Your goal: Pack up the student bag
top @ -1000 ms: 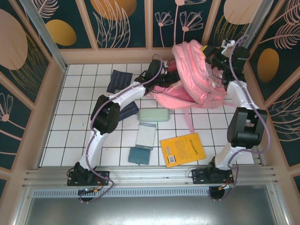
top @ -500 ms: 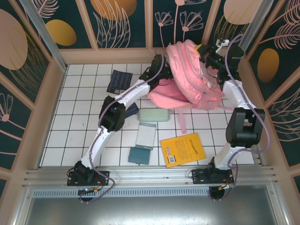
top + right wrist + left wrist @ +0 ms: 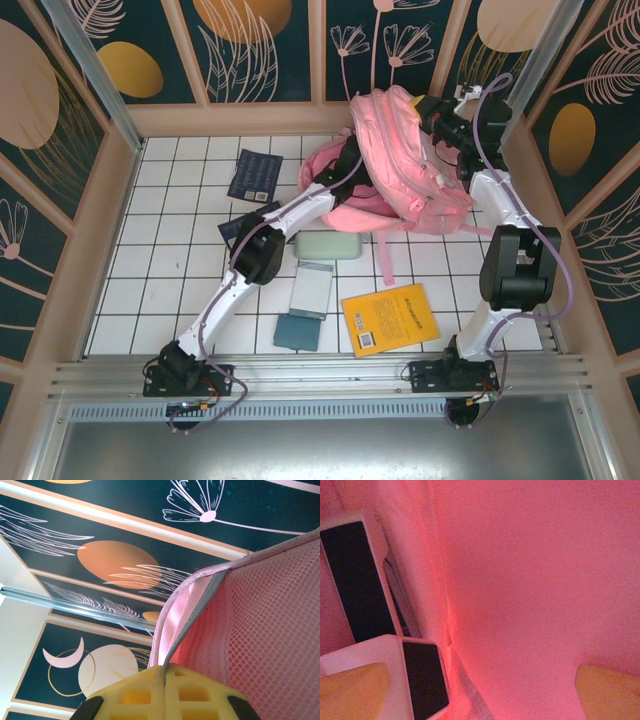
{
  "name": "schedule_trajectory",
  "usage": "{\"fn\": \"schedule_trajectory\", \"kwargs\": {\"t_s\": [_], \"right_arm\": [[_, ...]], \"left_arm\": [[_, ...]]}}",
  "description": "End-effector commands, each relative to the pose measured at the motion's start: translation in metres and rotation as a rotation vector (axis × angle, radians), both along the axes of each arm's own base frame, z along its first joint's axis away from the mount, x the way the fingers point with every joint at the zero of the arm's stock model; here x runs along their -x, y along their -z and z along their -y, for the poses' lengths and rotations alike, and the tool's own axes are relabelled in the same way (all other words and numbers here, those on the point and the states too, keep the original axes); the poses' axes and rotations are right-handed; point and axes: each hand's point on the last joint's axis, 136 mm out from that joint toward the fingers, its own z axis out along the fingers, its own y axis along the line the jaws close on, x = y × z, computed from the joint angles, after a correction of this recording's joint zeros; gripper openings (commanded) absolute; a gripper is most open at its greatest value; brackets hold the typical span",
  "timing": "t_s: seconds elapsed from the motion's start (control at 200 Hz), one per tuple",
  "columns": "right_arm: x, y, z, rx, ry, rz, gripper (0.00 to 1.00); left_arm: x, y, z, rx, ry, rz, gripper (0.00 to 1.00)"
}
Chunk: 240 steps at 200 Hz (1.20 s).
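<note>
- The left end effector is inside the student bag, its pads spread wide with nothing between them and pink lining ahead.
- Just beside it in the bag lie two dark, white-edged flat things; I cannot tell what they are.
- The right end effector is pinched tight on the bag's rim, holding it up at the far right of the table.
- Nearer on the table lie a pale green case, a grey notebook, a teal booklet and a yellow book.
- A dark blue booklet lies far left.

one student bag, one yellow book, one green case, two navy notebooks, one grey notebook, one teal booklet.
</note>
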Motion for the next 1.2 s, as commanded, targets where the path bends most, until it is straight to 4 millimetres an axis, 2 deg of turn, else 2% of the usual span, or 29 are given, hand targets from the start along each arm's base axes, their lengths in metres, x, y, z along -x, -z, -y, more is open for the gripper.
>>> {"fn": "schedule_trajectory", "kwargs": {"t_s": [0.0, 0.08, 0.16, 0.225, 0.285, 0.335, 0.46, 0.576, 0.616, 0.631, 0.671, 0.741, 0.931, 1.066, 1.196], "right_arm": [[0.013, -0.071, 0.004, 0.033, 0.023, 0.25, 0.0], [0.014, -0.076, 0.013, 0.056, 0.047, 0.26, 0.0], [0.014, -0.076, 0.024, 0.101, 0.082, 0.264, 0.0], [0.012, -0.074, 0.034, 0.15, 0.118, 0.259, 0.0], [0.012, -0.075, 0.04, 0.173, 0.131, 0.267, 0.0], [0.011, -0.075, 0.046, 0.181, 0.141, 0.268, 0.0], [0.011, -0.075, 0.06, 0.197, 0.172, 0.266, 0.0], [0.013, -0.074, 0.066, 0.212, 0.188, 0.269, 0.0], [0.015, -0.074, 0.067, 0.223, 0.193, 0.273, 0.0], [0.015, -0.073, 0.067, 0.227, 0.194, 0.273, 0.0], [0.015, -0.073, 0.067, 0.236, 0.195, 0.275, 0.0], [0.015, -0.072, 0.067, 0.246, 0.197, 0.274, 0.0], [0.014, -0.068, 0.073, 0.299, 0.231, 0.258, 0.0], [0.012, -0.071, 0.084, 0.384, 0.286, 0.244, 0.0], [0.014, -0.07, 0.105, 0.404, 0.354, 0.214, 0.0]], "left_arm": [[0.007, -0.065, -0.009, 0.032, 0.017, 0.13, 0.96], [0.012, -0.074, -0.022, -0.047, -0.006, 0.173, 0.99], [0.02, -0.084, -0.047, -0.137, -0.066, 0.235, 0.98], [0.023, -0.086, -0.079, -0.241, -0.156, 0.279, 0.99], [0.021, -0.082, -0.114, -0.378, -0.277, 0.312, 0.99], [0.022, -0.087, -0.144, -0.471, -0.389, 0.335, 0.99], [0.029, -0.085, -0.222, -0.64, -0.669, 0.265, 0.99], [0.043, -0.084, -0.258, -0.609, -0.688, 0.205, 0.99], [0.05, -0.078, -0.264, -0.616, -0.669, 0.195, 0.99], [0.055, -0.087, -0.267, -0.602, -0.661, 0.211, 0.99], [0.064, -0.09, -0.269, -0.609, -0.625, 0.237, 0.99], [0.081, -0.082, -0.276, -0.65, -0.582, 0.23, 0.99], [0.118, -0.067, -0.271, -0.764, -0.33, 0.329, 0.99], [0.13, -0.039, -0.279, -0.962, -0.197, 0.422, 0.99], [0.14, 0.003, -0.282, -1.162, -0.102, 0.443, 0.99]]}}
